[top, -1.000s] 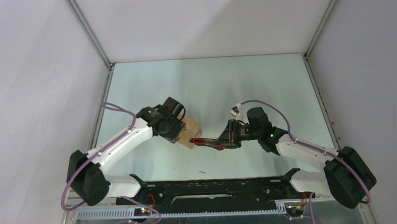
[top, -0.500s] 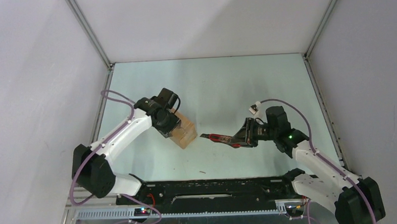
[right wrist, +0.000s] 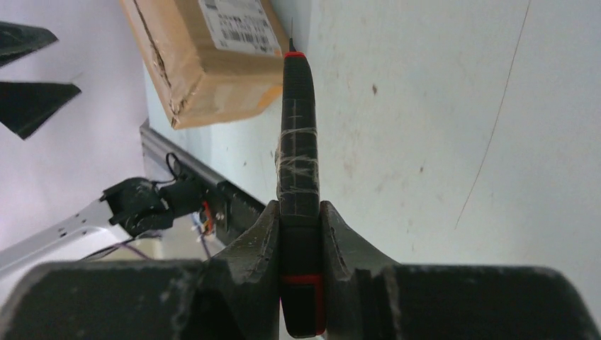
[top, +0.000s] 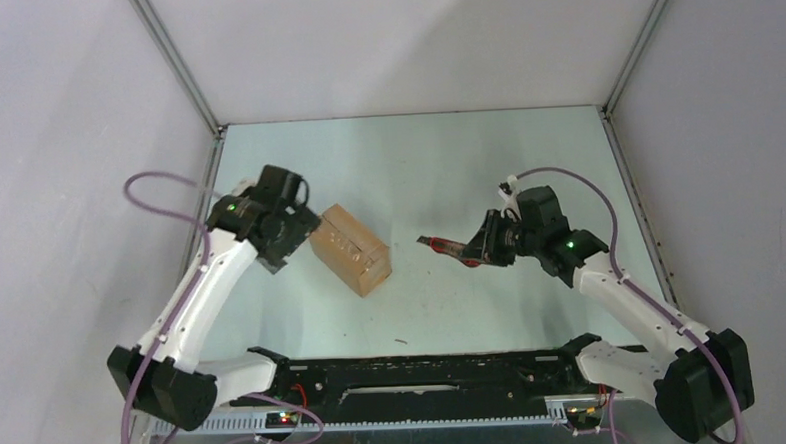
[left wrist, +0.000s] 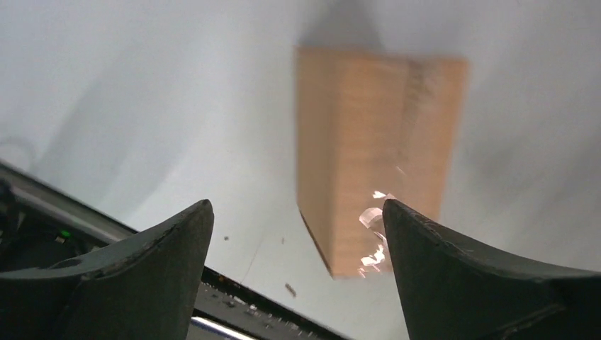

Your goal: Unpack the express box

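The express box point(top: 349, 248), a small brown carton, lies on the table left of centre. It shows blurred in the left wrist view point(left wrist: 375, 149) with torn clear tape at its near end, and in the right wrist view point(right wrist: 212, 57) with its white label on the side. My left gripper point(top: 292, 238) is open and empty, just left of the box and apart from it. My right gripper point(top: 482, 248) is shut on the red-and-black utility knife point(top: 448, 248), held above the table to the right of the box, blade tip pointing at it point(right wrist: 298, 134).
The black base rail point(top: 425, 369) runs along the near edge. Metal frame posts point(top: 177, 66) and grey walls close in the table on three sides. A small dark scrap point(top: 401, 340) lies near the rail.
My left gripper has let go of the box and drawn back to the left. The box now lies flat. My right gripper has pulled the knife away to the right and toward the back.
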Robot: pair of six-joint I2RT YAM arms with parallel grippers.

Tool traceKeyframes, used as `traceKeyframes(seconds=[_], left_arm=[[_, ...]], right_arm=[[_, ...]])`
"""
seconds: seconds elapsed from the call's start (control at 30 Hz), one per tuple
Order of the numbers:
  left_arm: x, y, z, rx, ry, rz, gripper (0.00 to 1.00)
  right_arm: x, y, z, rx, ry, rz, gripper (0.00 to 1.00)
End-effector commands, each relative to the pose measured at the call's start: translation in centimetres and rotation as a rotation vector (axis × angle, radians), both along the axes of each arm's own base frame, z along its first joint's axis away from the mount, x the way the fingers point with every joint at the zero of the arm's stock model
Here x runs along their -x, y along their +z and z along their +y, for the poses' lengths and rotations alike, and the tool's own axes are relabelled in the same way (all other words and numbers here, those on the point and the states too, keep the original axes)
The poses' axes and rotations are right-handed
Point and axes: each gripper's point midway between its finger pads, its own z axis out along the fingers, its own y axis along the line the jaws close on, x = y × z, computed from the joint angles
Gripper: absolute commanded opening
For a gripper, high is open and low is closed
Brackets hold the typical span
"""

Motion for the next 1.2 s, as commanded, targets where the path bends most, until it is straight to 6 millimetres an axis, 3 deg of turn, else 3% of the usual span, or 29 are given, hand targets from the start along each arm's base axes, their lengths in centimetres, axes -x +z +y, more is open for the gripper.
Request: traceKeyframes(seconds=[0.0, 0.13, 0.3, 0.47, 0.63, 0.77, 0.93, 1.03, 1.17], left_arm=[[2.6, -3.7, 6.3, -0.039, 0.303, 0.096, 0.87], [2.8, -6.2, 7.7, -0.028, 0.381, 0.131, 0.79], [-0.2, -7.3, 7.1, -0.027, 0.373, 0.180, 0.77], [-3.8, -7.5, 6.4, -0.037, 0.340, 0.188, 0.82], [-8.3, -6.6, 3.4, -0.048, 0.184, 0.176, 0.88], [-11.8, -5.1, -1.1, -0.040, 0.005, 0.154, 0.91], [-12.7, -5.6, -7.9, 0.026, -0.227, 0.144, 0.92], [-13.0, -5.0, -9.8, 0.042, -0.307, 0.108, 0.92], [-13.7, -2.5, -9.2, 0.010, -0.322, 0.051, 0.97]], right_arm=[[-3.9, 3.1, 0.6, 0.113, -0.025, -0.221, 0.00], [-4.9, 4.6, 3.4, 0.237, 0.042, -0.343, 0.00], [-5.1, 4.9, 5.8, 0.369, 0.089, -0.422, 0.00], [-3.2, 4.9, 7.8, 0.396, 0.147, -0.447, 0.00], [-0.1, 4.6, 8.9, 0.397, 0.190, -0.419, 0.00], [2.3, 5.4, 9.8, 0.353, 0.215, -0.410, 0.00], [3.3, 6.6, 11.0, 0.268, 0.233, -0.402, 0.00], [3.2, 6.0, 9.8, 0.305, 0.223, -0.372, 0.00], [4.0, 5.7, 6.3, 0.355, 0.210, -0.336, 0.00]])
